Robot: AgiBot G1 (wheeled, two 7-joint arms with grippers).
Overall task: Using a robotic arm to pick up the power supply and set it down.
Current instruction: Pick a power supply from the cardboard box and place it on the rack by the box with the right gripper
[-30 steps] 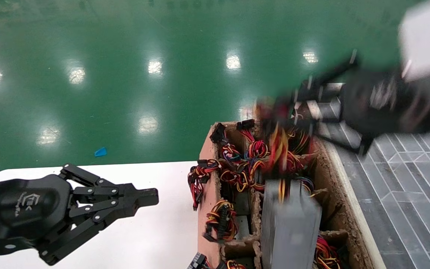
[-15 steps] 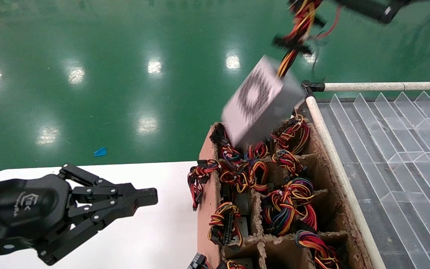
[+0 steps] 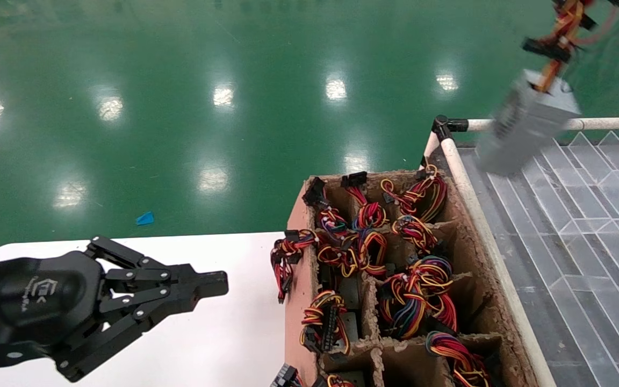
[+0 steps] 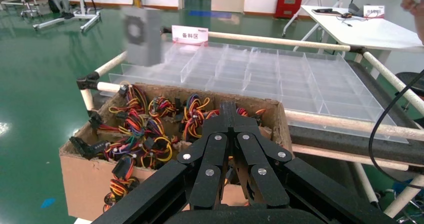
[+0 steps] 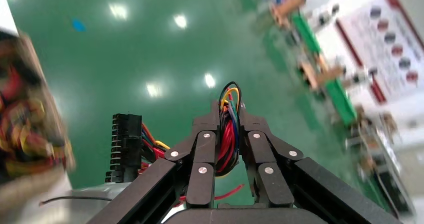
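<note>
The power supply (image 3: 527,123), a silver-grey box, hangs tilted in the air above the far-left corner of the clear tray. It dangles from its red, yellow and black wires (image 3: 556,32). My right gripper (image 5: 229,115) is shut on that wire bundle, and the supply's metal body (image 5: 75,204) shows below it. In the head view this gripper is almost wholly past the top right edge. The left wrist view shows the power supply (image 4: 141,36) with its round fan grille. My left gripper (image 3: 213,282) is shut and empty above the white table (image 3: 223,333).
A brown cardboard box (image 3: 296,215) with dividers holds several coloured wire bundles (image 3: 411,301). To its right lies a clear divided tray (image 3: 583,215) framed by white pipe rails (image 3: 503,124). Green floor lies beyond.
The power supply has been pulled up out of the cardboard box by its wires and swung right, over the clear tray. The left arm has not moved.
</note>
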